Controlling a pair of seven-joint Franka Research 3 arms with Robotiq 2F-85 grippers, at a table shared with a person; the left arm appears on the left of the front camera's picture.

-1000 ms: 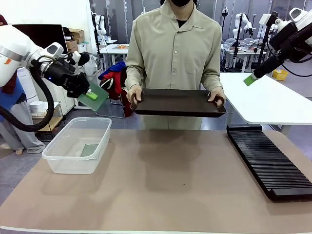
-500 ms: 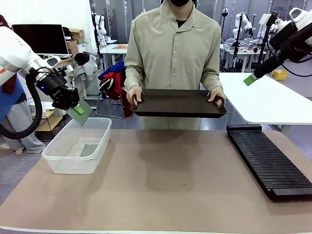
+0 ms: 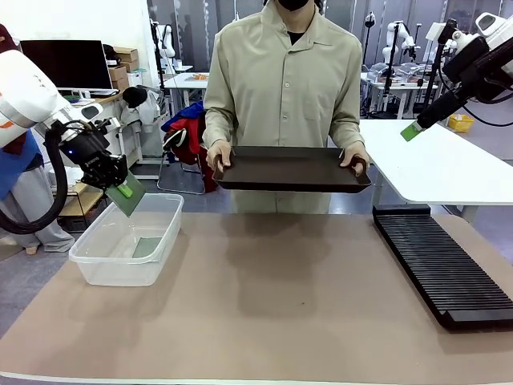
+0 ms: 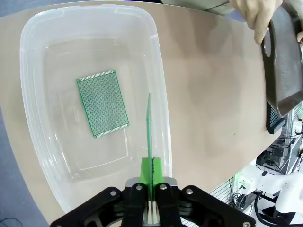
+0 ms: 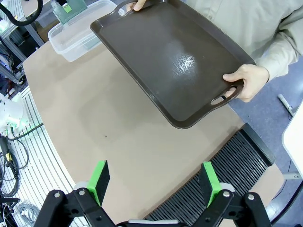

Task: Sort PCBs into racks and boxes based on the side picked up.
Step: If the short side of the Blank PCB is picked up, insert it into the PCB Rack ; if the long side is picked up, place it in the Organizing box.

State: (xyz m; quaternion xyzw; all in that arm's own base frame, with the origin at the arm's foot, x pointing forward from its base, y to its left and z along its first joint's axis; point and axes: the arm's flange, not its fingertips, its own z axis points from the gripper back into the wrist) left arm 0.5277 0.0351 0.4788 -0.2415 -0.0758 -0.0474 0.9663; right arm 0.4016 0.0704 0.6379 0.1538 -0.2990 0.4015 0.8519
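Note:
My left gripper (image 3: pixel 119 188) is shut on a green PCB (image 3: pixel 129 196), held tilted just above the far rim of the clear box (image 3: pixel 94 258). In the left wrist view this PCB (image 4: pixel 149 135) stands edge-on between the shut fingers (image 4: pixel 151 176), over the box (image 4: pixel 159 90). A second PCB (image 4: pixel 102 103) lies flat on the box's floor (image 3: pixel 147 247). The black rack (image 3: pixel 443 269) lies along the table's right side. High at the right, my right gripper (image 3: pixel 413 131) hangs open and empty (image 5: pixel 155 180) above the table and the rack (image 5: pixel 222 187).
A person at the far side holds a dark brown tray (image 3: pixel 292 168) level with both hands, above the table's far edge. It also shows in both wrist views (image 5: pixel 170 52) (image 4: pixel 284 71). A white table (image 3: pixel 433 164) stands behind at the right.
My left gripper has carried the PCB leftward and down, from beside the tray to just over the box's far rim. The right arm and the tray have stayed put.

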